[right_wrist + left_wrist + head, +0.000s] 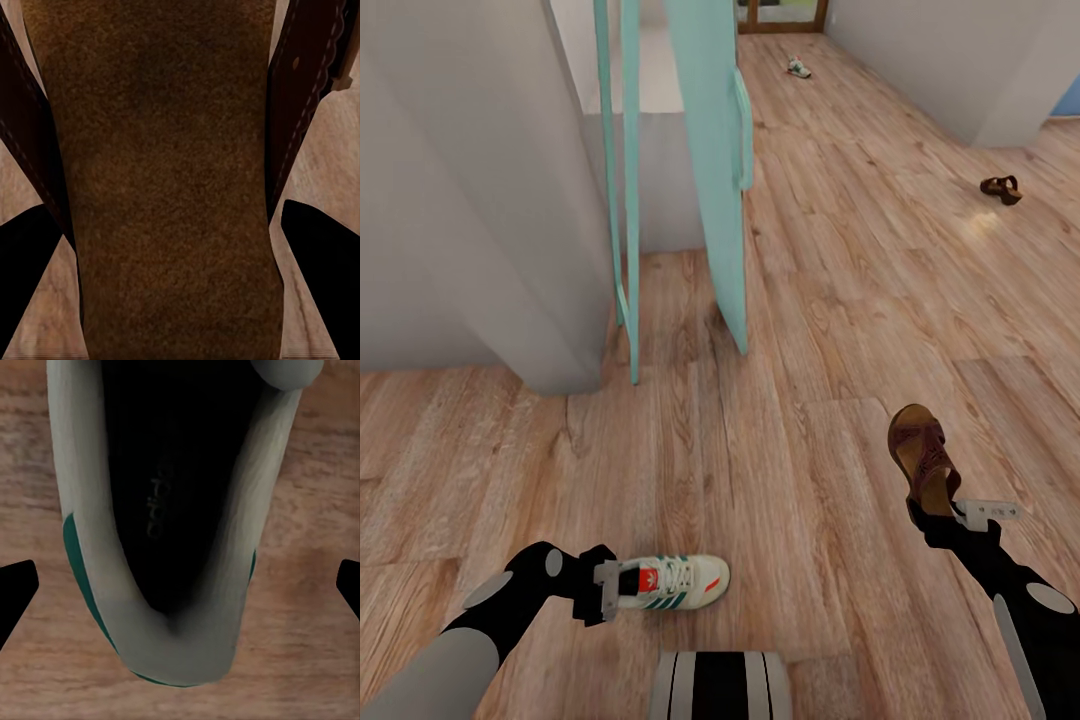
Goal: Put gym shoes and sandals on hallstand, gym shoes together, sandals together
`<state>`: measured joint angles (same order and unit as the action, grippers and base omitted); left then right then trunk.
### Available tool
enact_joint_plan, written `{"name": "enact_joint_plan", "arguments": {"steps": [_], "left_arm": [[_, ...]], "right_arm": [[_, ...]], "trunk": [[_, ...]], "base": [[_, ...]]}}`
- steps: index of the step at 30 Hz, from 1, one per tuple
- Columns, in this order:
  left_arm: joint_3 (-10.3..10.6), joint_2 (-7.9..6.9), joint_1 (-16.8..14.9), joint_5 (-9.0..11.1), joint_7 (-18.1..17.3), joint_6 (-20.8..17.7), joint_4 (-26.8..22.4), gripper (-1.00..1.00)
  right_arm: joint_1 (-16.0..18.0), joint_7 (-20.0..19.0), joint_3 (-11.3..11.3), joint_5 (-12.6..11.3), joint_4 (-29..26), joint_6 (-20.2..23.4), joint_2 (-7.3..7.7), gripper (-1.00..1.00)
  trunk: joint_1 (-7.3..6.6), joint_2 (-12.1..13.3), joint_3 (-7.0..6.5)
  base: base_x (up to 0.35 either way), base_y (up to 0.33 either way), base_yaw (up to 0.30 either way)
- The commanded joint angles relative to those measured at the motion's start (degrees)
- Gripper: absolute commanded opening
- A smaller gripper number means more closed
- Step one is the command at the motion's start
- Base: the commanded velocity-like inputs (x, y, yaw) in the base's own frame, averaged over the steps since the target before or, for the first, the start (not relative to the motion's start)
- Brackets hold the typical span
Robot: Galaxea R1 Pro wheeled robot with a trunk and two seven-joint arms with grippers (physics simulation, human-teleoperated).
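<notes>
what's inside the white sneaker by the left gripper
The white low-top sneaker with green stripes shows a dark, empty opening with a printed insole; the toe end is hidden beneath the tongue. Wood-grain plank floor lies beneath it.

A pale teal door (710, 160) stands open in its teal frame (616, 190) between grey walls (470, 200), and a wood-framed doorway (780, 14) shows at the far end.
</notes>
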<state>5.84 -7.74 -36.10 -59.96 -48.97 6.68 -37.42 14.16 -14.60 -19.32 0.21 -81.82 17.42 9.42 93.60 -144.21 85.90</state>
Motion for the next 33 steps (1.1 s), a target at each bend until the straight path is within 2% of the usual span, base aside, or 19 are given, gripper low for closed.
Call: {"name": "enact_joint_plan", "arguments": {"steps": [1, 10, 14, 24, 33], "left_arm": [[0.13, -0.04, -0.02, -0.51, 0.01, 0.58, -0.08, 1.00], [0.12, -0.14, -0.08, -0.59, 0.01, 0.54, -0.10, 1.00], [0.08, -0.22, -0.11, -0.60, 0.02, 0.53, -0.11, 1.00], [0.05, -0.26, -0.12, -0.60, 0.10, 0.50, -0.11, 1.00], [0.05, -0.26, -0.12, -0.60, 0.18, -0.57, -0.35, 1.00]], "right_arm": [[0.02, -0.38, -0.10, -0.03, -0.08, 0.34, -0.01, -1.00], [0.00, -0.37, -0.10, -0.03, -0.10, 0.34, -0.02, -1.00], [0.03, -0.37, -0.10, -0.03, -0.10, 0.34, 0.00, -1.00], [0.02, -0.38, -0.12, -0.03, -0.10, 0.34, 0.00, -1.00], [-0.01, -0.37, -0.11, -0.03, -0.10, 0.34, 0.00, -1.00]], "trunk": [[-0.01, -0.02, 0.11], [-0.01, -0.02, 0.20], [0.09, -0.07, 1.15], [0.09, -0.07, 1.30], [0.30, -0.18, 3.08]], "base": [[0.000, 0.000, 0.000], [0.000, 0.000, 0.000], [0.000, 0.000, 0.000], [0.000, 0.000, 0.000], [0.000, 0.000, 0.000]]}}
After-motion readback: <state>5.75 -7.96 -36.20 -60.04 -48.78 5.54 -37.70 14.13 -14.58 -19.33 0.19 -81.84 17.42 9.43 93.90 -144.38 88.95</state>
